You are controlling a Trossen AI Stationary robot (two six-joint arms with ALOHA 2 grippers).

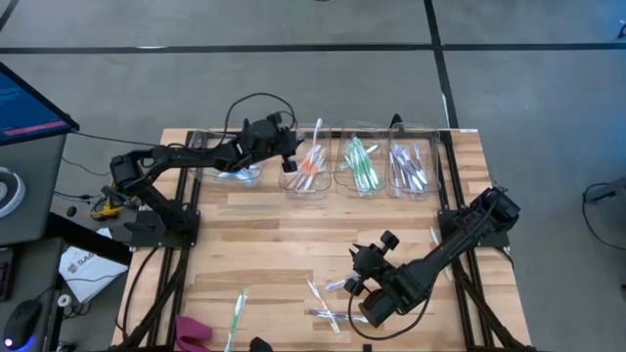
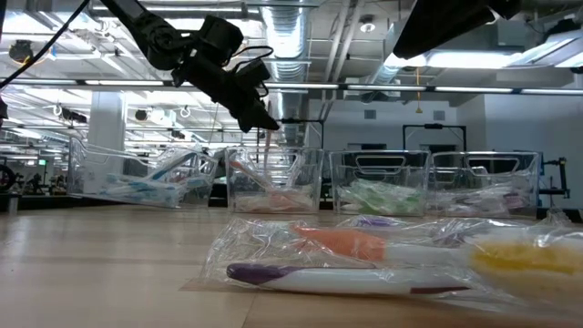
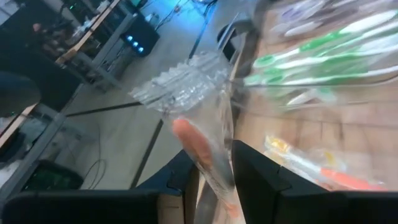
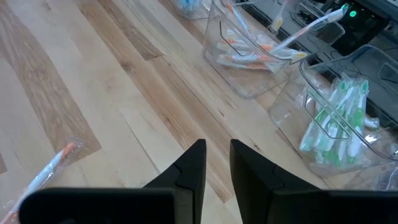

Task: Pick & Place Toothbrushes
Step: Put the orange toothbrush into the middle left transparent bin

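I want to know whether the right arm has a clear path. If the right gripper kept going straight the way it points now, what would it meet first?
Probably bare wooden table first: the right gripper looks down across empty boards. Beyond that stands the clear bin of orange toothbrushes, though depth is hard to judge.

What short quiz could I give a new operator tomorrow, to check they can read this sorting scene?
1. True or false: the left gripper holds a wrapped orange toothbrush over the orange bin.
2. Which colour fills the bin just right of the orange one in the high view? A) blue B) green C) yellow
3. Where is the right gripper?

Key
1. True.
2. B.
3. At the near side of the table, holding nothing, beside the loose toothbrushes.
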